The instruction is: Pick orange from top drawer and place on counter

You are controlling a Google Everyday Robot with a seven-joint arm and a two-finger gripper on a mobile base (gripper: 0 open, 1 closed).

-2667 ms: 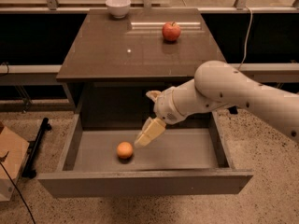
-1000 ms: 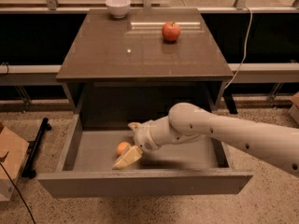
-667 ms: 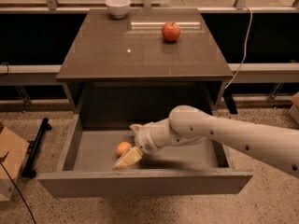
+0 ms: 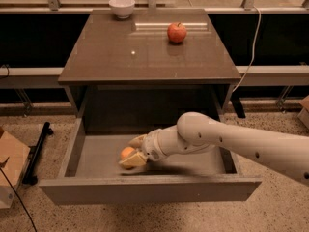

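Gripper [image 4: 128,153] sits low in the open drawer [image 4: 96,159], at 6 o'clock from the counter [image 4: 145,57], with its two fingers narrowed onto the orange [image 4: 126,151], which lies on the drawer floor left of centre, far from the apple [image 4: 176,32].

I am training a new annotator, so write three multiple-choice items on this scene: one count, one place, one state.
1. Things standing on the glossy grey-brown counter: A one; B two; C four.
2. The small round orange fruit lies: A on the counter; B in the wide grey-brown top drawer; C on a shelf.
3. The drawer is: A shut; B lifted out; C pulled open.

1 B: a white bowl and a red apple stand there.
2 B: the fruit sits on the drawer bottom, with the pincer at it.
3 C: its inside shows, drawn out below the counter.
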